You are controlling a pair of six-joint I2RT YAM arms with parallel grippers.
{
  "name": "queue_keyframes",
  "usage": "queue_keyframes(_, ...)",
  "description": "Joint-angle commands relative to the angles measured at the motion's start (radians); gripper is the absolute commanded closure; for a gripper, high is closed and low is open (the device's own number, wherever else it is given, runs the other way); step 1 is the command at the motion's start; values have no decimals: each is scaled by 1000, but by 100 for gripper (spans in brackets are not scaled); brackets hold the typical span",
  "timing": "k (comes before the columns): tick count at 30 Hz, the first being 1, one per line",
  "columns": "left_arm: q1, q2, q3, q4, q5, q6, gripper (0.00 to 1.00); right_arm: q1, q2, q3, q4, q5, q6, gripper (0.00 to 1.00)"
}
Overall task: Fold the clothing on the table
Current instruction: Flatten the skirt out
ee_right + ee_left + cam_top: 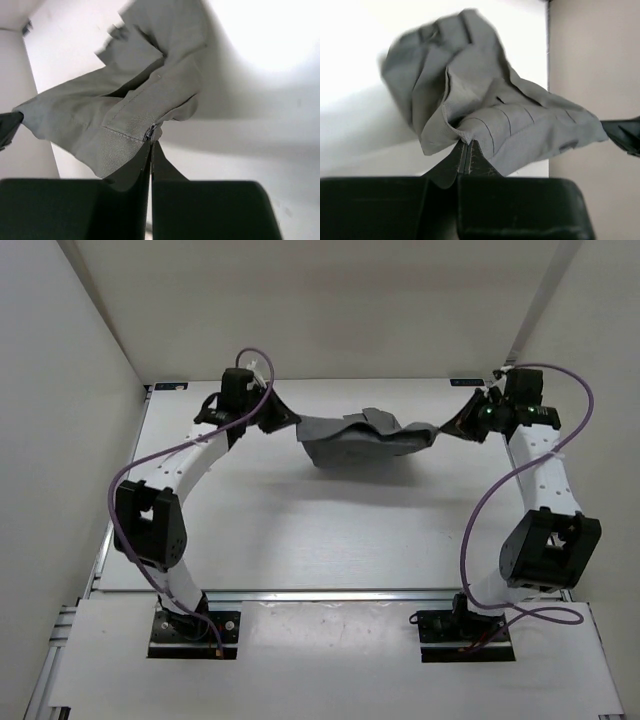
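The grey clothing is strung out between the two arms over the far half of the white tabletop, running roughly side to side. It is bunched and creased. Its middle sags into a crumpled heap with a shadow under it, and each end is drawn out to a narrow point.

The left hand is pinched fully shut on the left end. From its own wrist camera, the two dark fingers meet tight on a ribbed hem corner, and the rest of the cloth billows away beyond them. The right hand is likewise clamped closed on the right end. Its wrist camera shows the fingertips nipped together on a stitched edge of the fabric, by what looks like a small zip or metal fitting, though it is too small to be sure.

Both held ends are up off the tabletop. From above I cannot tell whether the drooping middle rests on the surface or hangs just clear of it. A purple cable loops along each arm, and a silver rail runs along the near edge, in front of the arm bases.
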Motion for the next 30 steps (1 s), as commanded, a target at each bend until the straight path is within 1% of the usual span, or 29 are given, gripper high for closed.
queue_keyframes(1, 19, 2, 192, -85, 84, 115, 100, 2, 31, 153, -23, 3, -54, 100)
queue_keyframes(3, 23, -31, 194, -75, 117, 118, 100, -2, 25, 199, -8, -19, -70, 99)
queue_keyframes(5, 39, -61, 154, -72, 159, 114, 100, 3, -17, 180, -17, -28, -84, 100)
queue_keyframes(6, 39, -110, 90, -57, 206, 100, 100, 8, -30, 153, -13, -56, -105, 100)
queue_keyframes(7, 37, -150, 2, 7, 255, 85, 100, 24, -73, 133, -9, -48, -110, 100)
queue_keyframes(8, 39, -226, -46, 38, 274, 74, 100, 41, -129, 95, -8, -45, -139, 100)
queue_keyframes(9, 27, -312, -138, 100, 300, 57, 100, 70, -159, 53, -8, -19, -163, 100)
queue_keyframes(10, 26, -359, -212, 156, 314, 31, 100, 102, -226, 17, -2, 5, -189, 100)
queue_keyframes(11, 39, -443, -244, 176, 324, 0, 100, 145, -295, 4, 4, 45, -196, 100)
queue_keyframes(12, 63, -525, -290, 211, 343, -23, 100, 162, -356, -22, 4, 83, -218, 100)
queue_keyframes(13, 86, -567, -333, 275, 376, -66, 100, 193, -392, -50, 3, 97, -228, 100)
queue_keyframes(15, 129, -688, -358, 337, 429, -118, 100, 219, -516, -86, 26, 139, -232, 100)
queue_keyframes(16, 147, -728, -342, 323, 427, -106, 100, 242, -541, -96, 39, 181, -234, 99)
queue_keyframes(18, 137, -761, -317, 311, 409, -83, 100, 287, -637, -123, 73, 252, -235, 100)
queue_keyframes(19, 137, -775, -320, 323, 412, -110, 100, 313, -657, -128, 86, 287, -237, 100)
queue_keyframes(20, 146, -779, -343, 360, 418, -150, 100, 310, -673, -114, 84, 303, -232, 100)
queue_keyframes(22, 160, -772, -366, 353, 403, -170, 100, 302, -659, -88, 67, 317, -243, 100)
queue_keyframes(24, 169, -750, -393, 317, 352, -179, 100, 301, -598, -90, 64, 315, -242, 100)
queue_keyframes(26, 175, -706, -470, 311, 328, -184, 100, 295, -540, -117, 92, 276, -228, 99)
queue_keyframes(27, 178, -687, -514, 311, 305, -189, 100, 270, -514, -137, 108, 260, -214, 100)
queue_keyframes(29, 178, -594, -570, 316, 279, -193, 100, 215, -440, -203, 179, 161, -179, 100)
queue_keyframes(30, 175, -565, -597, 351, 268, -202, 100, 181, -396, -214, 194, 138, -164, 100)
